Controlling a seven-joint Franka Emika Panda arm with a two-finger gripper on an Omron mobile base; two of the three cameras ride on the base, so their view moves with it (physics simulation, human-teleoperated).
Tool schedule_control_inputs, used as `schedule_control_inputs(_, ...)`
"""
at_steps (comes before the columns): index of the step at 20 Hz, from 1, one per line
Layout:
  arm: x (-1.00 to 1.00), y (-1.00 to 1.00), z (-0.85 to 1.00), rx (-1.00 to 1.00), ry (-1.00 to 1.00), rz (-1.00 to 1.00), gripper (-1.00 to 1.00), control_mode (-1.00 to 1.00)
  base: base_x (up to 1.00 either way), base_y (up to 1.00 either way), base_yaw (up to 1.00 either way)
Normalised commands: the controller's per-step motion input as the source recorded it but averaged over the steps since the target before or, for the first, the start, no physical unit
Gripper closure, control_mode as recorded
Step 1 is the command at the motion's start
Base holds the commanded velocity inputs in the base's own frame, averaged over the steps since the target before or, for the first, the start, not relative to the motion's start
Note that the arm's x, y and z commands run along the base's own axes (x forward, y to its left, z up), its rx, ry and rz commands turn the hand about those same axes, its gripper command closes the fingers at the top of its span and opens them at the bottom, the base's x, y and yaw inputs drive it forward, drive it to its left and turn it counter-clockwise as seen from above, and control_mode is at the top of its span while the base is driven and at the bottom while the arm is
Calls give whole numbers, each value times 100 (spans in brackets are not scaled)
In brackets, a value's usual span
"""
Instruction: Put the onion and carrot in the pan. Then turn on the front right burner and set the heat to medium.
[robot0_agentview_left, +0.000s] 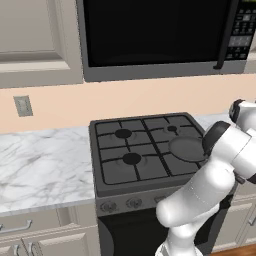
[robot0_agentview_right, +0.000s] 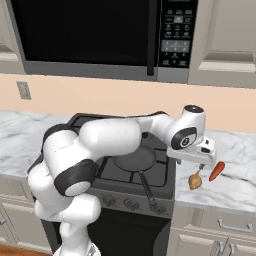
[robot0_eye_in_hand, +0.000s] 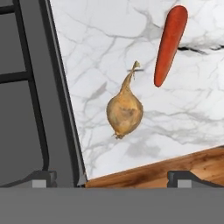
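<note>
Gripper (robot0_agentview_right: 201, 165) hanging spread wide, empty, directly above the onion (robot0_eye_in_hand: 124, 110) lying on the marble counter (robot0_eye_in_hand: 109, 43) beside the carrot (robot0_eye_in_hand: 170, 43). Recommend descending straight, straddling the bulb's widest part, avoiding the stem and the stove edge (robot0_eye_in_hand: 65, 109).

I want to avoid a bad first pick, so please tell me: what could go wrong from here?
1. The onion is round, with a thin stem; the open claw above it might pinch it off-centre, so it could roll on the marble counter.
2. The carrot lies close beside the onion but apart; a wide descent could nudge it.
3. The onion sits near the counter's front edge and the stove rim, so a push might send it off.
</note>
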Motion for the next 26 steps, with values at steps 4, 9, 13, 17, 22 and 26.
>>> schedule_control_inputs(4, 16, 0, -25, 0, -1, 0, -100, -100, 0, 0, 0)
schedule_control_inputs(9, 10, 0, -27, 0, 0, 0, -100, -100, 0, 0, 0)
schedule_control_inputs(13, 18, -11, -24, 0, -1, 0, -100, -100, 0, 0, 0)
schedule_control_inputs(17, 19, -25, -16, 0, 0, 0, -100, -100, 0, 0, 0)
schedule_control_inputs(22, 11, -18, -13, 0, 0, 0, -100, -100, 0, 0, 0)
schedule_control_inputs(26, 3, -6, -16, 0, 0, 0, -100, -100, 0, 0, 0)
